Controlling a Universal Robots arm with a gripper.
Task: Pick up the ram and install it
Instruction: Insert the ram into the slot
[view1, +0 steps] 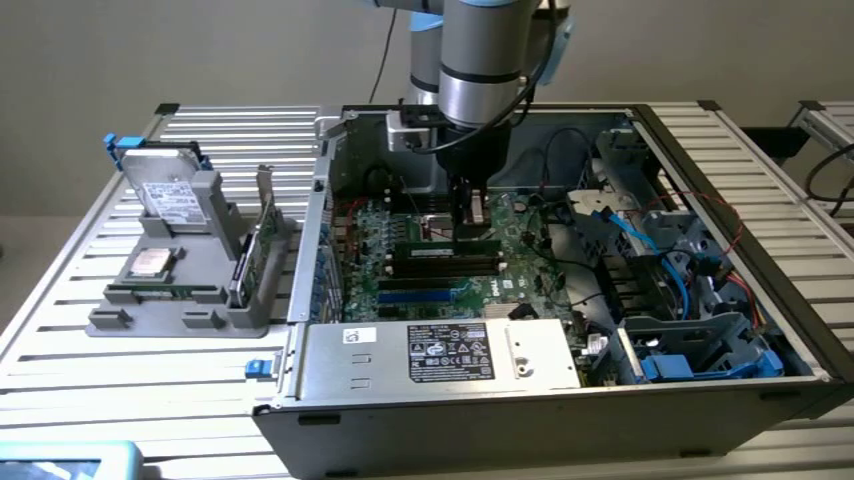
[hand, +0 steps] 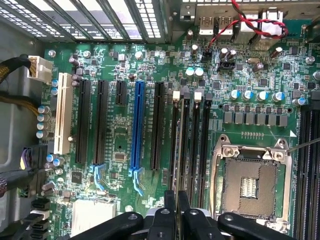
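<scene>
Exterior view, arm: the silver, blue-jointed robot arm (view1: 483, 60) drops straight down into the open grey metal computer case (view1: 534, 425), with its wrist vertical.
Exterior view, gripper: the black two-fingered gripper (view1: 470, 230) points down at the green motherboard (view1: 534, 225), its tip over the row of long black memory slots (view1: 447, 265).
Exterior view, ram: the slim green ram (view1: 424, 244) stands on edge along a slot on that row's side nearer the silver power-supply box (view1: 441, 355). The gripper's tip meets the ram's upper edge. I cannot tell whether the ram is fully seated.
Exterior view, surroundings: a grey plastic parts tray (view1: 187, 320) sits on the slatted aluminium table (view1: 80, 370), at the exterior view's left and well apart from the case.
Wrist view, gripper: the black fingers (hand: 170, 205) are drawn almost together, with only a thin slit between them (the width of a card's edge), pinched on the ram.
Wrist view, pose: the gripper hangs square over the motherboard and in line with the memory slots.
Wrist view, neighbours: a square metal-framed processor socket (hand: 250, 185) lies just beside those slots. A long blue expansion slot (hand: 137, 125) and a white one (hand: 63, 112) lie on their other side.
</scene>
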